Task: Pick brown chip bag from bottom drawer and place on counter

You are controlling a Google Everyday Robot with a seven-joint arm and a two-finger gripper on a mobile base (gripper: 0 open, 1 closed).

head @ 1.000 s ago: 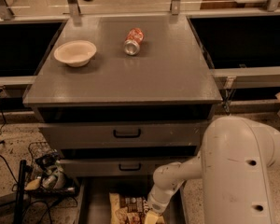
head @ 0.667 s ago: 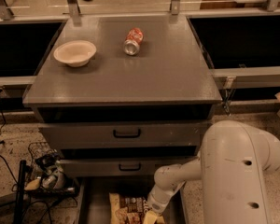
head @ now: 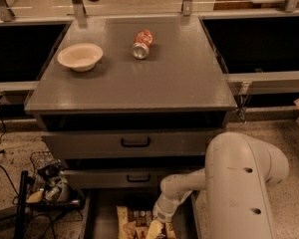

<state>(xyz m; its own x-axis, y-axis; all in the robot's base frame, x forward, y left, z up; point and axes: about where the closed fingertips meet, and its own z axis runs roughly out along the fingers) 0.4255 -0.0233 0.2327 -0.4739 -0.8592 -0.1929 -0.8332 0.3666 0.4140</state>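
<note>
Low in the bottom drawer (head: pixel 98 217), the hand (head: pixel 157 226), grip I cannot tell, hangs over the chip bag (head: pixel 131 224), which could slip when lifted.

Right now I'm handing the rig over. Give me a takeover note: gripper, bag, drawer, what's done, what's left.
Gripper: low inside the open bottom drawer, right at the brown chip bag; open or closed, gripping or not, I cannot tell.
Bag: lying in the drawer.
Counter: holds a bowl and a soda can on its side.
Done: drawer open, arm reached in.
Left: secure the bag, lift it, set it on the counter.
</note>
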